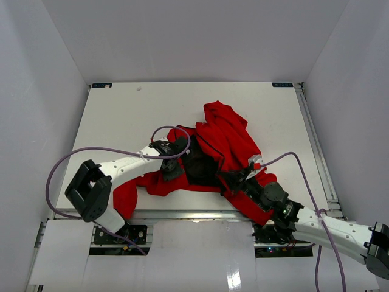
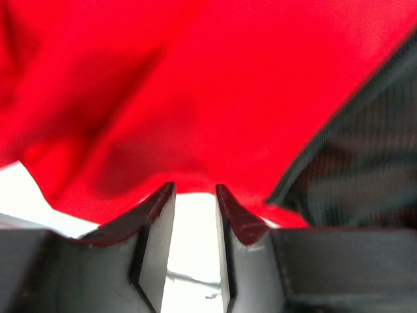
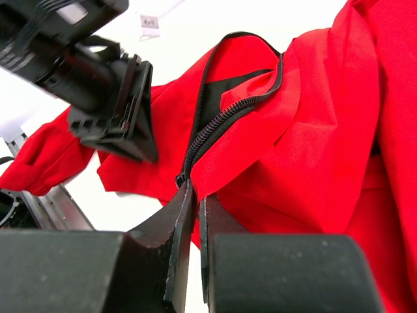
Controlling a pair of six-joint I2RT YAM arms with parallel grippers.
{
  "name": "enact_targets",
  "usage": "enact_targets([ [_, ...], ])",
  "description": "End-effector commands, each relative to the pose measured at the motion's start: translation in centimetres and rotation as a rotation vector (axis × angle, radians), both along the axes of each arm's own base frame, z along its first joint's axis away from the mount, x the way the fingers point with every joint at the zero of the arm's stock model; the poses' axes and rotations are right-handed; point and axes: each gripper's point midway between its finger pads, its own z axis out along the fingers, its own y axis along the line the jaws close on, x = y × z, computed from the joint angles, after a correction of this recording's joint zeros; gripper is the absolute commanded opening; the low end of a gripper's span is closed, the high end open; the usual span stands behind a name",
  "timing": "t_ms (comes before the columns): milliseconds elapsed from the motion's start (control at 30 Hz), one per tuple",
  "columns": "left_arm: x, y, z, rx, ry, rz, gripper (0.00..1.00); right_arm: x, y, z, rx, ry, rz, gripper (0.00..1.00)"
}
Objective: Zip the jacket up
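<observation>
Red jacket (image 3: 313, 143) lies crumpled; right hand (image 3: 193, 195) hides the zipper (image 3: 221, 122) base.

A robotics lab test cell: a white tabletop (image 1: 121, 115) boxed in by plain white panels (image 1: 182, 36) at nine, twelve and three o'clock, an aluminium rail (image 1: 317, 152) along three o'clock, a purple cable (image 1: 97, 149) looping at nine.
</observation>
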Motion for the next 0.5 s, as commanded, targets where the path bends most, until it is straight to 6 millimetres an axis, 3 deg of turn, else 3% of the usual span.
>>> enact_targets([
  [0,0.1,-2.5,2.4,-0.108,-0.067,0.017,0.46,0.4,-0.5,0.9,0.031,-0.022,-0.035,0.08],
  [167,0.1,-3.5,2.2,-0.204,-0.1,0.001,0.53,0.3,-0.6,1.0,0.035,-0.023,-0.034,0.08],
  [467,0.7,-4.1,-0.2,-0.155,-0.077,-0.045,0.56,0.4,-0.8,1.2,0.04,-0.029,-0.044,0.08],
])
